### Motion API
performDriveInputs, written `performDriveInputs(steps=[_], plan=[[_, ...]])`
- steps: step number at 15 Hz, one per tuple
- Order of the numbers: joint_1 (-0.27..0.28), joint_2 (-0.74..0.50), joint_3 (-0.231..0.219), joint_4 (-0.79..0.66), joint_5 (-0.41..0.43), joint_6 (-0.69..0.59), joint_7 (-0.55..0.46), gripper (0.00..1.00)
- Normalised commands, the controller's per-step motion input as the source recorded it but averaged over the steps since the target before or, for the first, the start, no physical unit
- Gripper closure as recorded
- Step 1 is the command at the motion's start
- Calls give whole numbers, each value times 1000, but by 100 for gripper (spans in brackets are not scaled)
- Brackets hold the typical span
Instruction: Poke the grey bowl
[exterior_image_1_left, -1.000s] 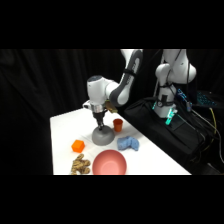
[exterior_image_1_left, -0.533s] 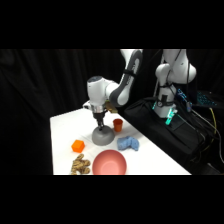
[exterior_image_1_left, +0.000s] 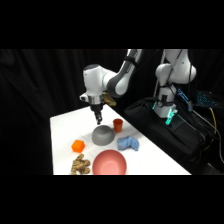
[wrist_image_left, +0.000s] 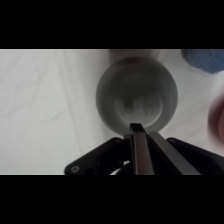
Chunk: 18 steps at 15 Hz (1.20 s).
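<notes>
Above one grey bowl (exterior_image_1_left: 102, 135), end effector (exterior_image_1_left: 98, 120)

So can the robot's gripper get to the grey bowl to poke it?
Probably yes. The gripper hangs right above the grey bowl, fingers shut together, and nothing sits between them.

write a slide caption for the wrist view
Closed gripper poised directly over the upturned grey bowl on the white table.
</notes>
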Motion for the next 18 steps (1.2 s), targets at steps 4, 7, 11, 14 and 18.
performDriveInputs(steps=[4, 7, 11, 14, 18], plan=[[-15, -248, -25, 107, -67, -332, 6, 100], [-40, -219, 3, 123, -16, -257, 1, 62], [-30, -198, 16, 121, 13, -260, 53, 19], [-1, -159, 21, 130, -42, -276, 161, 0], [-1, -115, 31, 103, -39, -216, 126, 0]])
